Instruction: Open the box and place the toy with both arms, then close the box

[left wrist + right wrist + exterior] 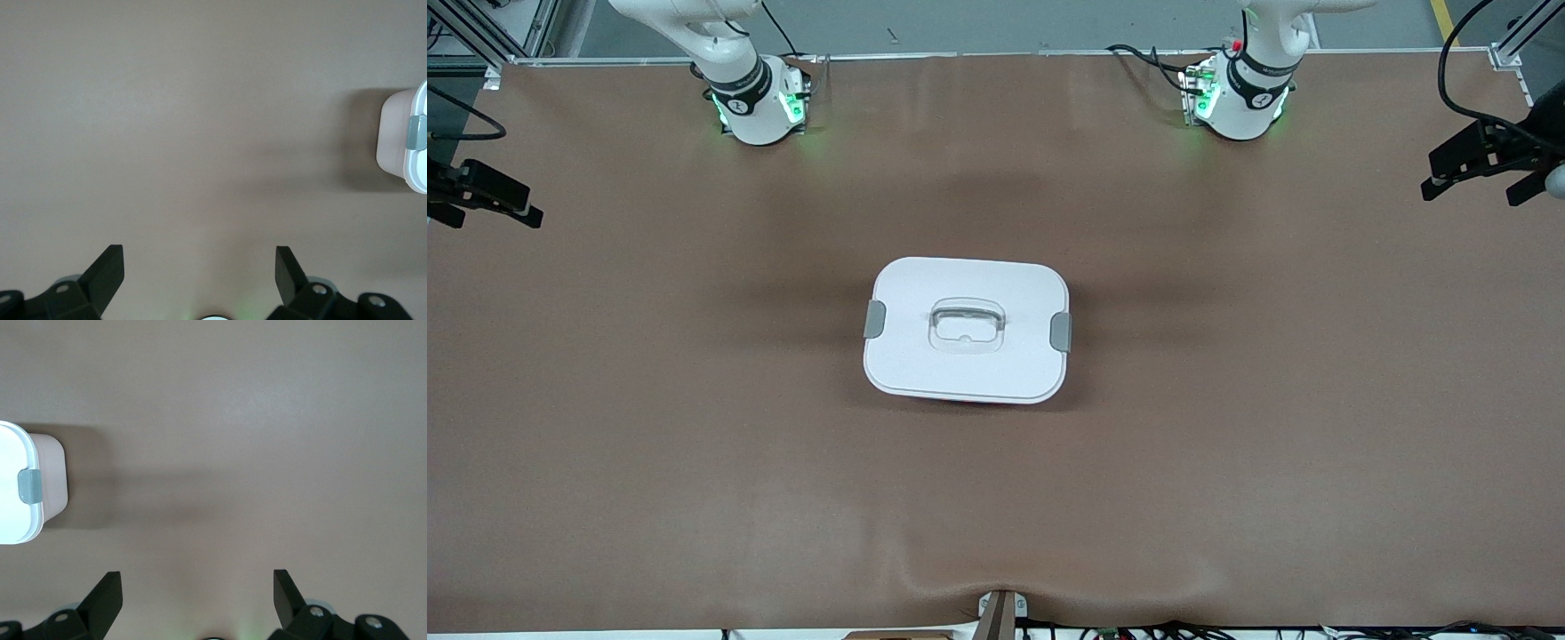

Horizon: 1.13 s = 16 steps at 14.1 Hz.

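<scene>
Your box (966,373) sits shut mid-surface (694,444), both clips latched. Left end effector (199,267) and right end effector (197,588) hover over bare surface at their own ends, jaws wide apart, holding nothing.

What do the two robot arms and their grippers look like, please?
Both arms are white with black joint bands; the left arm and right arm stand on bases glowing green, with black cables beside them. The left gripper and right gripper are black, each with two flat, wedge-shaped fingers.
</scene>
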Tool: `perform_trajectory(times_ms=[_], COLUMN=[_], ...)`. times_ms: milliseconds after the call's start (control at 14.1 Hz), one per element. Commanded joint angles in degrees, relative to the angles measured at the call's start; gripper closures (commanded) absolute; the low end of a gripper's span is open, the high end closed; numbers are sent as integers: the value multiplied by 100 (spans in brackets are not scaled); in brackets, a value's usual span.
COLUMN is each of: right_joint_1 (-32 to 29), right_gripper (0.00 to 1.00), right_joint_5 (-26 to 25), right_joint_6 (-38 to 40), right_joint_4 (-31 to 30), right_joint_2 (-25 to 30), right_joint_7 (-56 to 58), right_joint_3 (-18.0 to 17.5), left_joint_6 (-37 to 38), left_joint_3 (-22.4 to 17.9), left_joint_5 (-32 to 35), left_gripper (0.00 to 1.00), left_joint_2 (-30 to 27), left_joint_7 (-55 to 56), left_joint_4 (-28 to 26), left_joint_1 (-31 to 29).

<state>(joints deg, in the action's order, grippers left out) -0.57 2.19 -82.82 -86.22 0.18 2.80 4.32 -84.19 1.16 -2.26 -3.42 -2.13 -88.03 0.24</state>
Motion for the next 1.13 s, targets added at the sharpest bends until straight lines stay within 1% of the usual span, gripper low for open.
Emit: perform_trajectory(times_ms=[0, 283, 496, 567, 779, 992, 1063], right_joint_1=[-22, -48, -57, -57, -75, -66, -66], right_gripper=[0, 0, 0, 0, 0, 0, 0], right_joint_5=[1, 80, 71, 71, 80, 80, 80], right_joint_6=[3, -6, 3, 12, 47, 56, 56], right_joint_4=[79, 79, 79, 88, 88, 88, 80], right_joint_2=[-27, -27, -27, -27, -9, -27, -27], right_joint_7=[-25, -51, -51, -25, -16, -16, -16], right_joint_3=[-18, -18, -18, -1, -1, -1, -1], left_joint_6=[70, 79, 87, 87, 131, 202, 202], left_joint_3=[-28, -63, 16, 86, 86, 95, 86], left_joint_5=[-73, -46, 15, 154, 208, 576, 586], left_gripper=[0, 0, 0, 0, 0, 0, 0], left_joint_2=[43, 26, 8, -1, -1, -1, -1], left_joint_7=[107, 248, 862, 872, 846, 750, 653], left_joint_4=[23, 14, 23, 23, 23, 14, 14], left_joint_1=[55, 64, 99, 134, 125, 125, 125])
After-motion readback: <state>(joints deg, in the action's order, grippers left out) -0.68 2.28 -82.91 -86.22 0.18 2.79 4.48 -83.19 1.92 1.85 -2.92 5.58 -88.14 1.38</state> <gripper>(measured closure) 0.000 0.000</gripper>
